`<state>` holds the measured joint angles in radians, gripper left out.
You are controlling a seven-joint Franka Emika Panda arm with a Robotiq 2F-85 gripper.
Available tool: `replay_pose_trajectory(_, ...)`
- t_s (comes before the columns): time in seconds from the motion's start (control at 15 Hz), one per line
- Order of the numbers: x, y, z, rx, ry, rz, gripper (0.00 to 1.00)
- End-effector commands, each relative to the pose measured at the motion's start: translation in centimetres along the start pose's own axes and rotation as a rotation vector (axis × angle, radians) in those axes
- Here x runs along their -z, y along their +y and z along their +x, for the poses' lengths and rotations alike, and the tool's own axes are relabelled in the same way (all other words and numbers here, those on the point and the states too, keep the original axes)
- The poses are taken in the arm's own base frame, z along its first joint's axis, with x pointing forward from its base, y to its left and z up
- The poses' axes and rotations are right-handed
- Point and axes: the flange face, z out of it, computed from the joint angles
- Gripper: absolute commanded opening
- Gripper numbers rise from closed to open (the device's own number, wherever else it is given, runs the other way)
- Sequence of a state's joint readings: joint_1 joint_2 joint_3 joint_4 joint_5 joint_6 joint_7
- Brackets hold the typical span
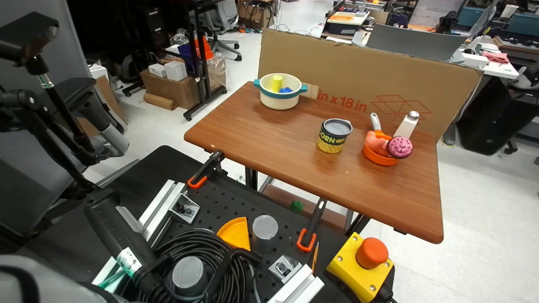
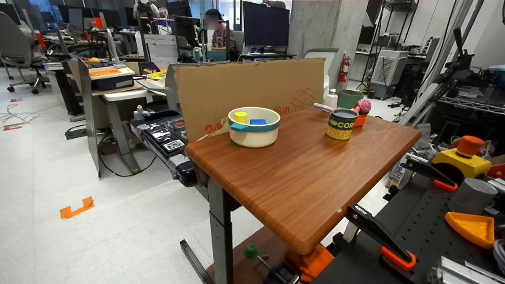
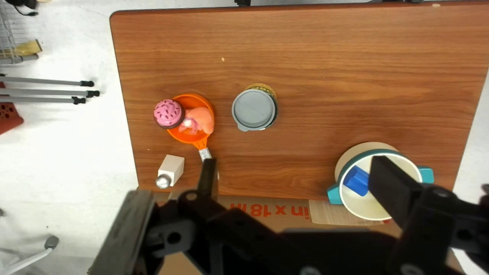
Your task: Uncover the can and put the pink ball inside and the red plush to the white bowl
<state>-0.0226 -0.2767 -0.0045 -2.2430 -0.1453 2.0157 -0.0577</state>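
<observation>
The can (image 1: 330,145) is a short yellow corn tin with a dark band, upright mid-table; its grey lid (image 3: 254,109) is on. The pink ball (image 3: 168,113), sprinkled with a dark base, rests at the edge of the orange bowl (image 1: 374,158). The red plush (image 3: 201,119), salmon-red, lies inside the orange bowl; the can partly hides it in an exterior view (image 2: 356,109). The white bowl (image 1: 280,102), with teal rim and handles, holds a yellow cylinder (image 2: 240,117) and a blue block (image 3: 356,180). My gripper (image 3: 295,159) is open and empty above the table; its right finger overlaps the white bowl in view.
A slim white bottle (image 3: 172,168) with a metal top stands by the orange bowl's pale handle (image 1: 375,122). A cardboard sheet (image 1: 337,71) stands along the table's back edge. Clamps (image 1: 208,168) grip the near edge. A yellow emergency-stop box (image 1: 358,269) sits nearby.
</observation>
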Motion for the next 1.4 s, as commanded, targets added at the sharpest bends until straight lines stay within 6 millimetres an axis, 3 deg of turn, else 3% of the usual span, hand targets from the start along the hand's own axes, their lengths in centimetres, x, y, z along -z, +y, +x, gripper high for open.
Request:
replay_pose_trajectory(0.0, -0.8, 1.8, 2.9, -0.052, -0.05, -0.048, 1.0)
replay_pose_trajectory(0.6, -4.1, 7.2, 7.3, -0.186, -0.184, -0.009, 1.0)
replay_pose_trajectory(1.33, -8.3, 10.6, 10.5, -0.369, -0.258, -0.036, 1.0)
